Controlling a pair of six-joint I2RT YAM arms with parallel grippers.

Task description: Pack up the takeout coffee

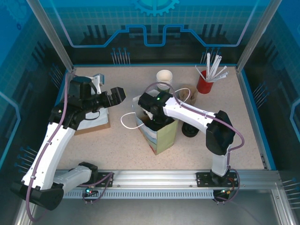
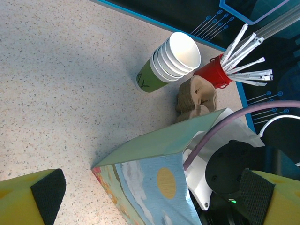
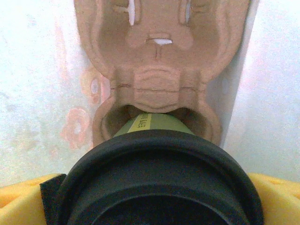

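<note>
From above, the right hand [image 1: 153, 119] reaches down into the open mouth of the paper bag [image 1: 163, 135], which stands in the middle of the counter [image 1: 117, 150]. The left hand [image 1: 117, 96] hovers just left of the bag, spread and carrying nothing.

On the left wrist view, the bag's glossy printed wall lies between the spread pads [image 2: 47, 192]. Farther off stand the nested cup stack [image 2: 171, 61], a red straw holder [image 2: 213, 74] and spare pulp carriers [image 2: 197, 96].

On the right wrist view, the right hand lets go of the takeout coffee [image 3: 152, 123], with 1 yellow finger on either side of its smooth black lid [image 3: 159, 178]. The cup's long axis points straight away from the hand. Its base is at the nearer socket of the moulded, fibrous pulp carrier [image 3: 157, 84] at the bottom of the bag. The next move is probably a lift back out of the bag. Whether the base is already seated cannot be told.
</note>
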